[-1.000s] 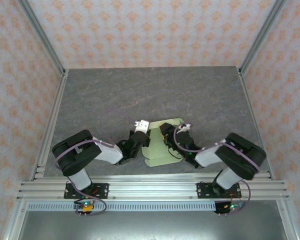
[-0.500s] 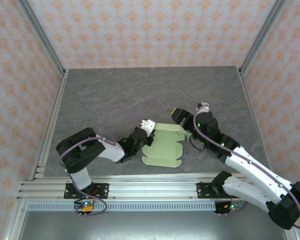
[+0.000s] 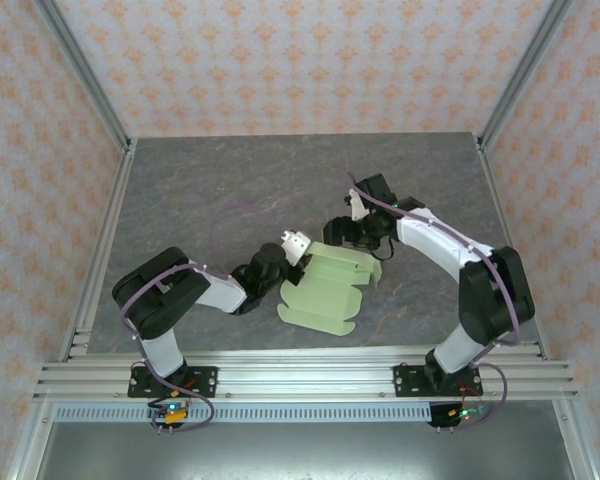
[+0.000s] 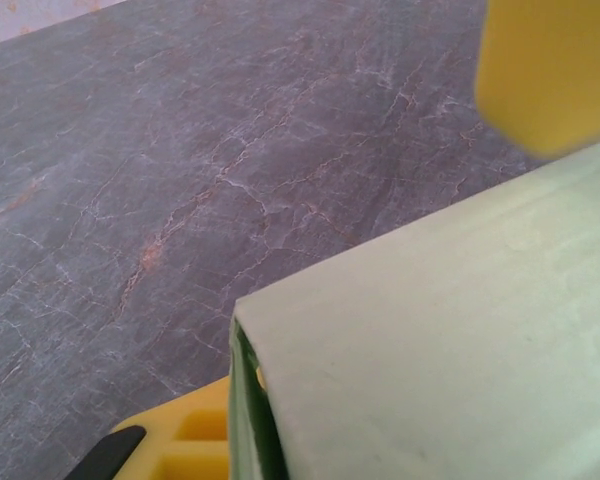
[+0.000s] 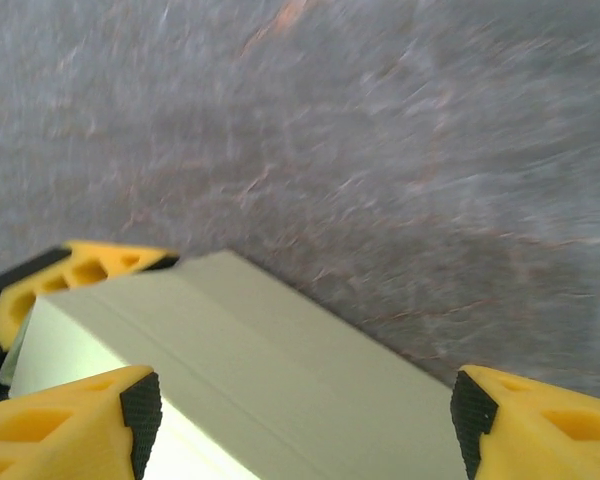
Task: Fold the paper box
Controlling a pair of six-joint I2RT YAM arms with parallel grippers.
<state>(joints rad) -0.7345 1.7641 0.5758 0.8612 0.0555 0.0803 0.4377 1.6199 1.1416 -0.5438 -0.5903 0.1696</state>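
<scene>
now right gripper (image 3: 339,233) back at paper box (image 3: 325,297)

Table (image 3: 230,180) far half open; paper box (image 3: 325,297) mid-front, left pincer (image 3: 299,264) and right pincer (image 3: 338,238) crowding its far side.

The left arm (image 3: 210,292) lies low, folded sharply at the elbow, with its forearm reaching to the right. The left gripper (image 3: 298,248) has its yellow fingers (image 4: 545,75) pinched close on an edge of the paper box (image 3: 325,295), one above the card and one below. The right arm (image 3: 435,235) rises from its base and bends back to the left, wrist tipped down. The right gripper (image 3: 342,232) holds its fingers (image 5: 75,410) spread wide over the card. Through the blur, it is hard to tell whether either one touches it.
</scene>
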